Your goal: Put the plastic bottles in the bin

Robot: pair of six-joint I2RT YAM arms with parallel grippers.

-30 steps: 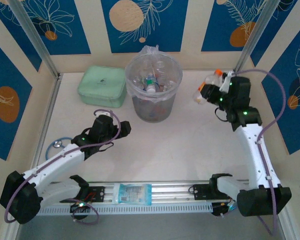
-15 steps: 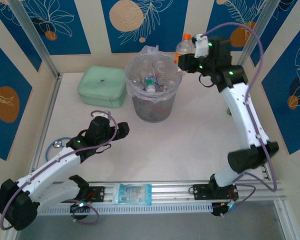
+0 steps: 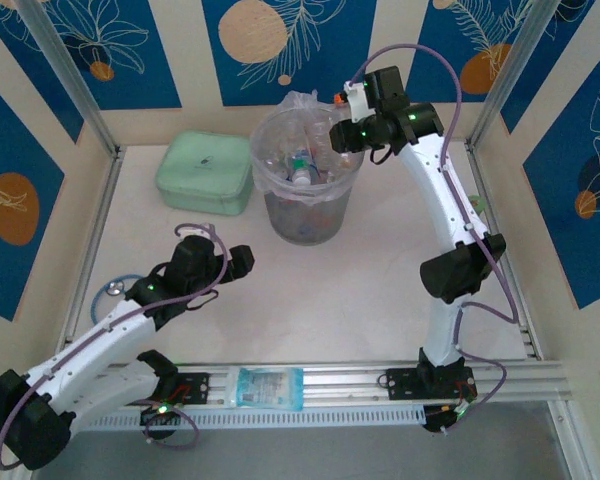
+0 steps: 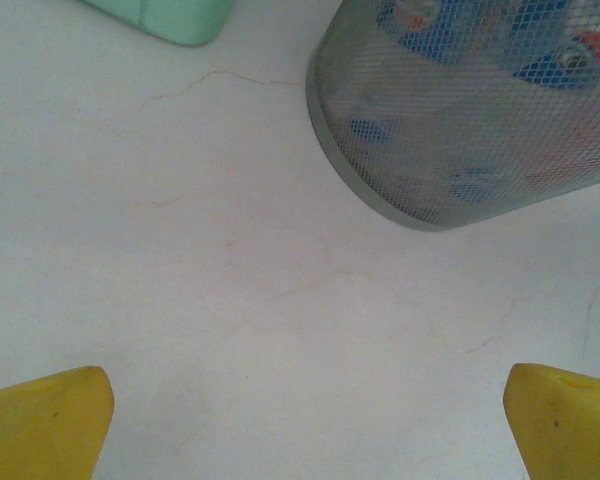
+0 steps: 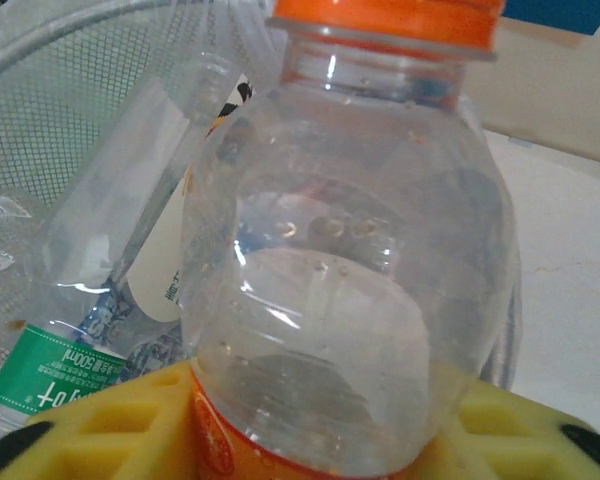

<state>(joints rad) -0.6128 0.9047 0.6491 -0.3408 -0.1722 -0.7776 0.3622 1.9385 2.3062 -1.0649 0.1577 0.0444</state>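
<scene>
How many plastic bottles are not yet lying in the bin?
1: the orange-capped bottle, gripped by the right gripper and held above the far-right rim of the bin. Others may be hidden from view.

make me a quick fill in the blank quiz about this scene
The right gripper grips a clear bottle with an ____ cap.
The left gripper is ____ and holds nothing.
In the top view, the mint-green case lies ____ of the bin.
Missing words: orange; open; left.
</scene>
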